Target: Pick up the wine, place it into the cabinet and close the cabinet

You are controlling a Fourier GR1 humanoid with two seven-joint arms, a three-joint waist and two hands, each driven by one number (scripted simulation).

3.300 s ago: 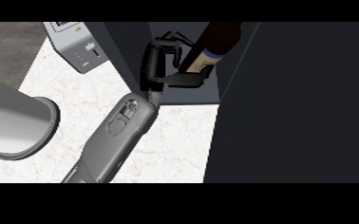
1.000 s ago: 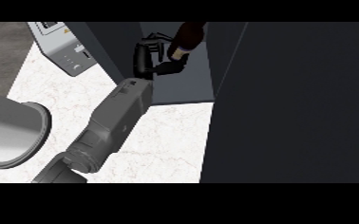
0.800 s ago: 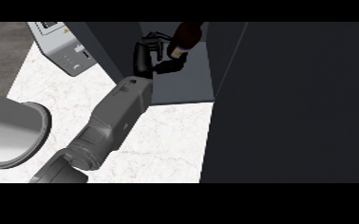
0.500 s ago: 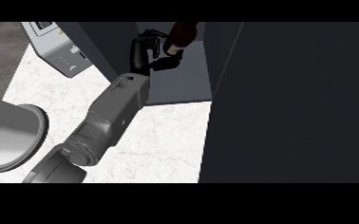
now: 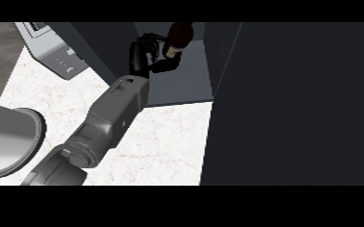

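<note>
Wine (image 5: 177, 37) carried deeper into cabinet (image 5: 177, 84) by hand (image 5: 146, 57).

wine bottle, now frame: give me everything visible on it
The wine bottle is dark maroon with a paler tan band partway along its length. It is tilted, its darker end toward the top of the view, inside the open cabinet. The left hand curls its fingers round it, hiding part of it. Whether it touches the cabinet floor cannot be told.
</note>
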